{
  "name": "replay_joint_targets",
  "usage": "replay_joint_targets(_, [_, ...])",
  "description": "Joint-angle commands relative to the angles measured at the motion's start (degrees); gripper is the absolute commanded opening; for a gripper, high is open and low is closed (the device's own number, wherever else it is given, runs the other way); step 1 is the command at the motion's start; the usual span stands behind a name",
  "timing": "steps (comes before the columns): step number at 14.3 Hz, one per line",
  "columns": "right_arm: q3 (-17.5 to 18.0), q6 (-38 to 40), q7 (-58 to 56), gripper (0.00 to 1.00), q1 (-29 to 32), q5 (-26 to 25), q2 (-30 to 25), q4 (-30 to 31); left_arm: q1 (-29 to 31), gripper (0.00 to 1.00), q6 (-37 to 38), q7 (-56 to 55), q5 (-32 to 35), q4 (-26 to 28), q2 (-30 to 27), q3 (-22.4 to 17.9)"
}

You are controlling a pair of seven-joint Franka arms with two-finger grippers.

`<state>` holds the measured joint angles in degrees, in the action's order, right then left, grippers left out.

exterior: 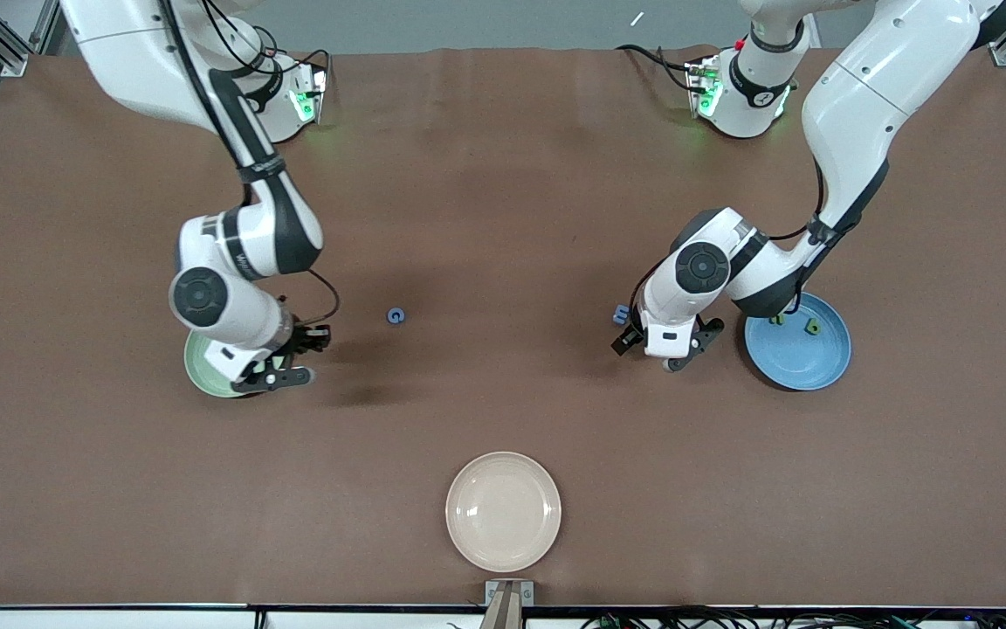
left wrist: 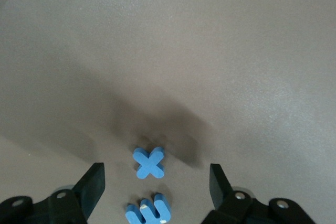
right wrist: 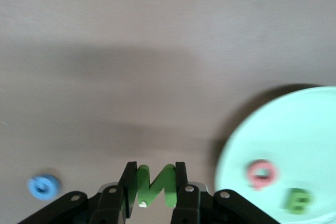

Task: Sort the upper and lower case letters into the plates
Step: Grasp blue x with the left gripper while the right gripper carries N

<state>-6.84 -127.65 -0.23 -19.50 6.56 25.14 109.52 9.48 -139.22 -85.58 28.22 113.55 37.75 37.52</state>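
Sorting in progress: right gripper carrying a letter, left gripper lining up on a loose one.

Right gripper (right wrist: 152,184) pinches a green letter (right wrist: 153,183) just beside the mint plate (right wrist: 294,145), which holds a red letter (right wrist: 261,173) and a green one. Left gripper (left wrist: 156,182) hangs spread over a blue X (left wrist: 149,162) and a second blue letter (left wrist: 148,211); the X lies between its fingers. The blue plate (exterior: 804,358) sits near on the bench (exterior: 503,192), so the left arm is judged nearer.
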Motion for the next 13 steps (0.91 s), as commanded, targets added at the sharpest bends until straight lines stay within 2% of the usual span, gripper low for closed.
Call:
replay_joint_targets(1, [0.95, 2.05, -9.76, 0.00, 6.38, 0.12, -1.50, 0.96, -0.33, 0.76, -0.87, -1.52, 1.49, 0.79, -0.49, -0.69])
replay_joint_targets(6, [0.95, 1.44, -22.87, 0.00, 14.57, -0.06, -0.97, 1.40, -0.51, 0.68, -0.96, -1.52, 1.49, 0.88, -0.05, -0.87])
replay_joint_targets(13, [0.86, -6.64, -23.24, 0.00, 15.46, -0.24, 2.01, 3.86, -0.69, 0.58, -0.87, -2.30, 3.16, 0.79, 0.65, -0.87])
